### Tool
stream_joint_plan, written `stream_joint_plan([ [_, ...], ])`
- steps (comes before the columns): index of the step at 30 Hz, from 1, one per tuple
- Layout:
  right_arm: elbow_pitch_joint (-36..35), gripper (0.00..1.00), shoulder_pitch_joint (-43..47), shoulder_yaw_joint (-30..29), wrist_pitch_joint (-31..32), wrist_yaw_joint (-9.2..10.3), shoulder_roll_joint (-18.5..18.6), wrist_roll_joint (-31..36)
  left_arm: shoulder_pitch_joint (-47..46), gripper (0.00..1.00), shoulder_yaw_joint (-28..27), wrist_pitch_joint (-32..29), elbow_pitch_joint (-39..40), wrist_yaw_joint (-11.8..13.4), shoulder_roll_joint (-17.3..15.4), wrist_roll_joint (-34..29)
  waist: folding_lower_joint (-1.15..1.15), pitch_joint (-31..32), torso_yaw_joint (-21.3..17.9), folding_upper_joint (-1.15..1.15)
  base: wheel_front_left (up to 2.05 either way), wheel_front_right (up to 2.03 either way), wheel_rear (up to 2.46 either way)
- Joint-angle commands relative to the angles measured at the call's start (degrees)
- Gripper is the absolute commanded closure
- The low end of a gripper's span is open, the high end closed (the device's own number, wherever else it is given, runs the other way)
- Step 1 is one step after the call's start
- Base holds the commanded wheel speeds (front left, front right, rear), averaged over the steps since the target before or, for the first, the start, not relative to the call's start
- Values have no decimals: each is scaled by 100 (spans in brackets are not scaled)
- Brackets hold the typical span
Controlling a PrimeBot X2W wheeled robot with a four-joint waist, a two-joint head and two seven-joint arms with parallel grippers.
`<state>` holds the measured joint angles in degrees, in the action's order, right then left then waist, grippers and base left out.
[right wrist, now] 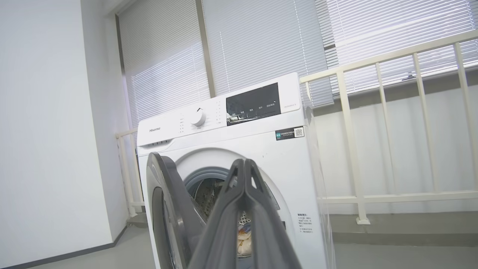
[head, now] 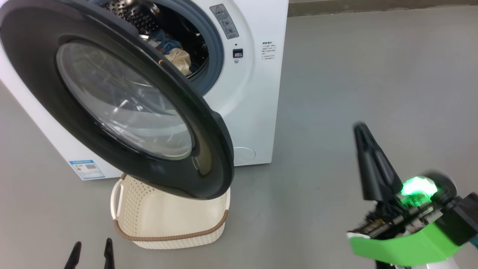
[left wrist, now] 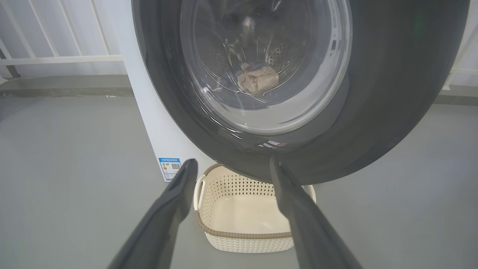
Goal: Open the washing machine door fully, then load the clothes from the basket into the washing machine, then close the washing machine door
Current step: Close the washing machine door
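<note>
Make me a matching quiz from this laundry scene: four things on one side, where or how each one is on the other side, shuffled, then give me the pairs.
Things:
1. washing machine door
2. clothes
3. basket
4. right hand

Place or state:
A. inside the drum
B. shut, holding nothing
C. swung open
D. on the floor, below the door's edge

Pairs: 1-C, 2-A, 3-D, 4-B

- The washing machine [head: 257, 112] stands upper left in the head view.
- The washing machine door [head: 123, 101] hangs open before it.
- The clothes [head: 179, 59] lie inside it, top centre.
- The basket [head: 168, 239] sits below the door, lower left.
</note>
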<state>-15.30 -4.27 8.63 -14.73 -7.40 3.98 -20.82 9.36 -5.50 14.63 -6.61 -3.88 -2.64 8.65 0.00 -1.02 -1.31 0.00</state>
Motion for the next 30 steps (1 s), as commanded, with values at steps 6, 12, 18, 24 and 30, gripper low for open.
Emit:
stream_joint_plan([
  [6, -975, 100, -891, 1318, -27, -9, 310, -257, -329, 0, -53, 37, 39, -35, -24, 97, 0, -45, 175, 0, 0, 0, 0],
  [12, -396, 100, -1323, 2641, -27, -9, 558, -401, -393, 0, 114, 37, 40, -9, -24, 174, 0, -122, 482, 0, 0, 0, 0],
  [18, 985, 100, -1505, 3395, -27, -9, 641, -621, -511, 0, 355, 37, 78, 26, -24, 275, 0, -335, 908, 0, 0, 0, 0],
  [24, 2007, 100, -1699, 3250, -27, -9, 543, -709, -693, 0, 598, 37, 123, 72, -24, 411, 0, -685, 1274, 0, 0, 0, 0],
  [30, 2602, 100, -1935, 2738, -27, -9, 432, -588, -891, 0, 780, 37, 160, 130, -24, 548, 0, -1046, 1508, 0, 0, 0, 0],
])
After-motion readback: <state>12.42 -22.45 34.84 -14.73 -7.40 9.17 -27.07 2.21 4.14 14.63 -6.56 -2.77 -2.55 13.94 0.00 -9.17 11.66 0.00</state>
